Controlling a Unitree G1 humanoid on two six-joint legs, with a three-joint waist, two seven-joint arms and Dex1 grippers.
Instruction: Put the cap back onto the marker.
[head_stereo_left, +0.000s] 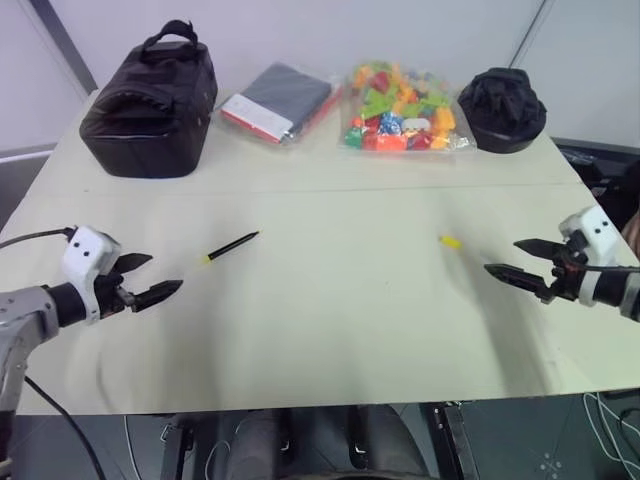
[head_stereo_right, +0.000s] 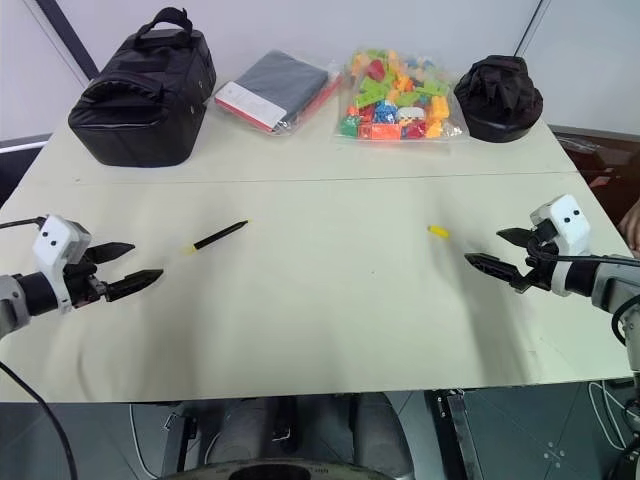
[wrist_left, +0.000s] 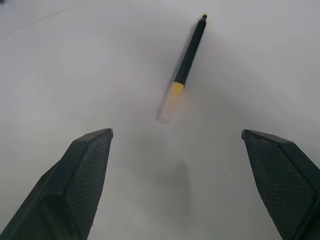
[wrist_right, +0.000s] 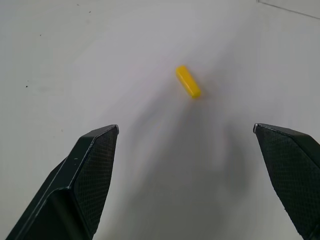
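- Lying flat on the pale table (head_stereo_left: 330, 330), left of centre: the marker (head_stereo_left: 232, 246), slim and black, its yellow end toward the robot's left and its dark tip toward the far right. Nothing touches it.
- Lying apart on the table's right half: the cap (head_stereo_left: 451, 241), a short yellow cylinder, well apart from the marker and untouched.
- Left gripper (head_stereo_left: 155, 279): jaws spread wide, empty, hovering above the table near the marker's yellow end. In the left wrist view the marker (wrist_left: 189, 52) sits ahead of the fingers, slanted across the gap.
- Right gripper (head_stereo_left: 512, 258): jaws likewise wide apart and empty, near the cap; in the right wrist view the cap (wrist_right: 188, 81) lies ahead, roughly centred between the fingers.
- Step in hand, as judged: picking up both parts. Each gripper should probably close across the short width of its piece; the marker is best taken near mid-body so the tip stays free, the cap by its sides with the open end exposed. Which end of the cap is open cannot be told.
- Risk: both pieces are round and may roll or skid when nudged.
- At the table's far edge, well clear: a black bag (head_stereo_left: 150, 100), a flat packet (head_stereo_left: 282, 100), bagged toy blocks (head_stereo_left: 403, 110), a black bundle (head_stereo_left: 502, 108). None obstructs either approach.
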